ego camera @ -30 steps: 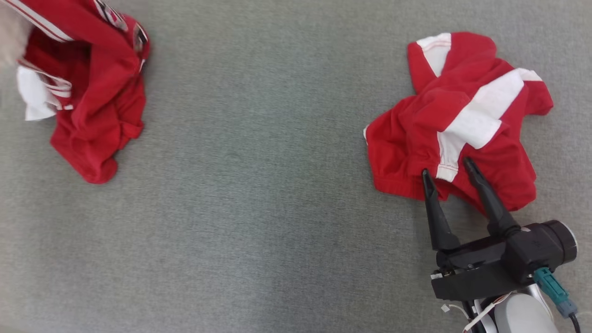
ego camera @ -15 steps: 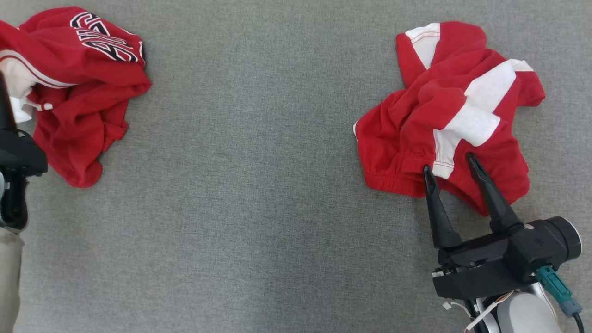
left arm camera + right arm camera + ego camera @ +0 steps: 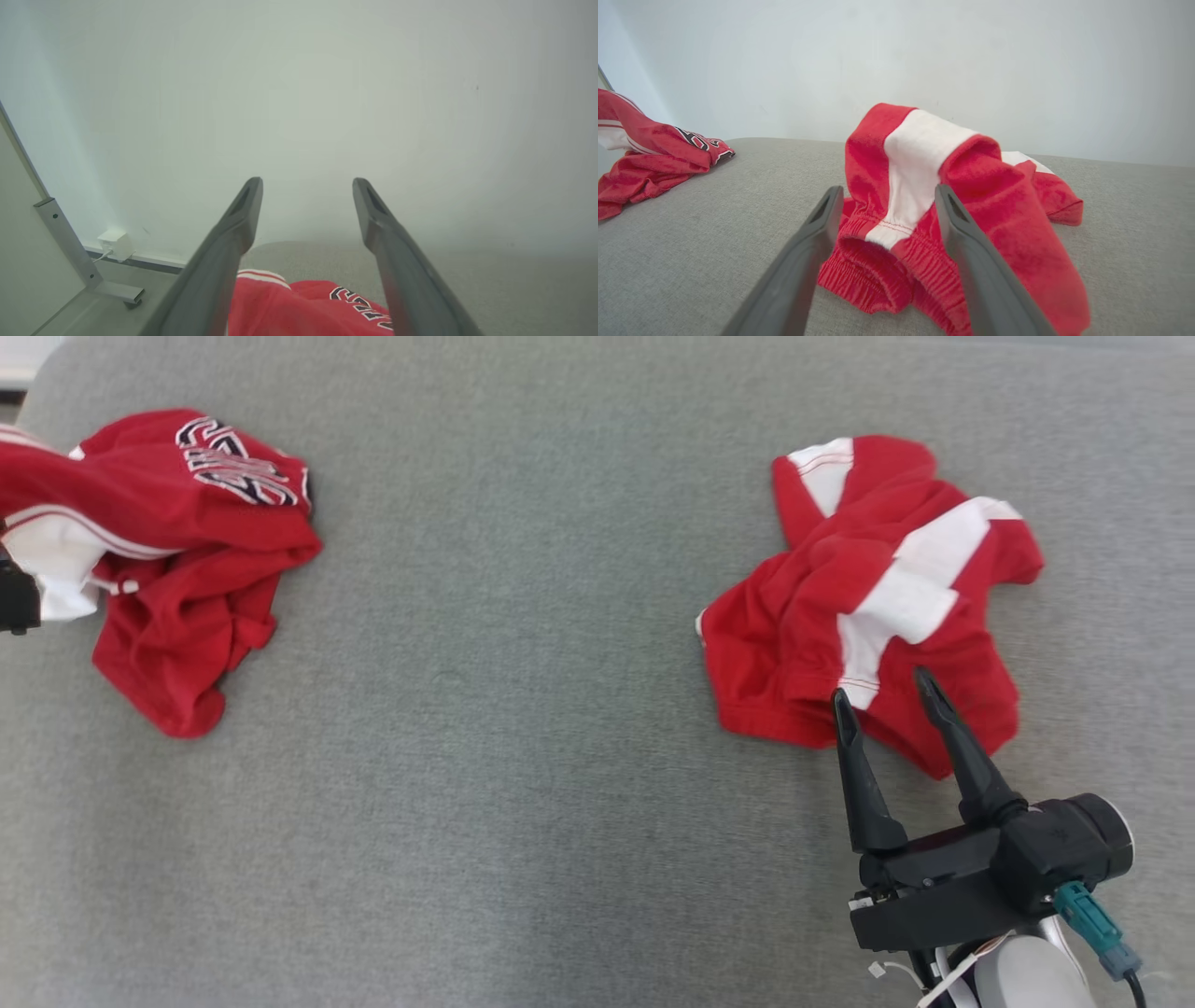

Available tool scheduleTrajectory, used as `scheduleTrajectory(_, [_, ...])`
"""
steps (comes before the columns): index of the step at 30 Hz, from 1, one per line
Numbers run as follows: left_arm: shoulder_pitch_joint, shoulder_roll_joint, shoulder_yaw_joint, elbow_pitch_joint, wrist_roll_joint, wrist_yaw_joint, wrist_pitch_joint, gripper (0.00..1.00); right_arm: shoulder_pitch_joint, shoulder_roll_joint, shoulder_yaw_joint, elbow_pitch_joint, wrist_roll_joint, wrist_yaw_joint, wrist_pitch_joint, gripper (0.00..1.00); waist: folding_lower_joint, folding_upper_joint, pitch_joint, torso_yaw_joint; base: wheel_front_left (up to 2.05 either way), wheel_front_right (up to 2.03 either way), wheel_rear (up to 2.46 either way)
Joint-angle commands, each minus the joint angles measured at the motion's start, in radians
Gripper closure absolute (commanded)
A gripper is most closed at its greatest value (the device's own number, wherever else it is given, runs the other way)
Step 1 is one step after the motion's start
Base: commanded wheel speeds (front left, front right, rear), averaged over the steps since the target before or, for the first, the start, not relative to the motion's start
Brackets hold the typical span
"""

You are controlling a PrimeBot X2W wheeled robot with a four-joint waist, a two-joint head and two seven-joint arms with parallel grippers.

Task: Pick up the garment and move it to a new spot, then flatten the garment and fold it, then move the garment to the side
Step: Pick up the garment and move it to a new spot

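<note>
**Bite the hem deep**

Right gripper (image 3: 881, 685), spread wide and empty, straddles the near hem of the shorts (image 3: 840, 607), at right. Likely a pick-up: dip lower, pinch both layers. Left gripper (image 3: 307, 183), spread and empty too, hangs by the jersey (image 3: 187, 541), at left.

- You have red shorts (image 3: 868, 607) with a broad white stripe.
- Left of the shorts, your other garment (image 3: 187, 551) is red with white panels and black-and-white lettering.
- Under the shorts, you see a plain grey woven covering (image 3: 523, 756).

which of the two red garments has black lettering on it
The left garment; the right garment shows only plain white bands.
</note>
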Motion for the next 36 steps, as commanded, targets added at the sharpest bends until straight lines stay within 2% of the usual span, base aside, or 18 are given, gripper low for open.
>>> scheduleTrajectory(1, [0.024, -0.001, 0.003, -0.027, 0.019, -0.003, -0.001, 0.0, 0.003, 0.005, 0.001, 0.01, 0.007, -0.002, -0.01, 0.0, 0.0001, 0.0001, -0.036, -0.039, 0.0, 0.0, 0.0])
scheduleTrajectory(13, [0.182, -0.065, -0.029, -0.206, 0.089, -0.004, -0.001, 0.0, 0.039, 0.025, -0.021, 0.083, 0.028, -0.002, -0.039, 0.0, 0.0001, 0.0001, -0.151, -0.169, 0.0, 0.0, 0.0])
scheduleTrajectory(18, [0.324, -0.106, -0.004, -0.275, 0.103, -0.001, -0.001, 0.0, 0.061, 0.029, -0.026, 0.116, 0.037, -0.002, -0.044, 0.0, 0.0001, 0.0001, -0.204, -0.22, 0.0, 0.0, 0.0])
scheduleTrajectory(27, [0.588, -0.184, 0.03, -0.392, 0.122, 0.006, -0.001, 0.0, 0.102, 0.029, -0.041, 0.145, 0.05, -0.002, -0.045, 0.0, 0.0001, 0.0001, -0.267, -0.243, 0.0, 0.0, 0.0])
scheduleTrajectory(36, [0.778, -0.277, 0.075, -0.484, 0.127, 0.023, -0.001, 0.0, 0.134, 0.022, -0.056, 0.155, 0.055, -0.002, -0.046, 0.0, 0.0001, 0.0001, -0.302, -0.231, 0.0, 0.0, 0.0])
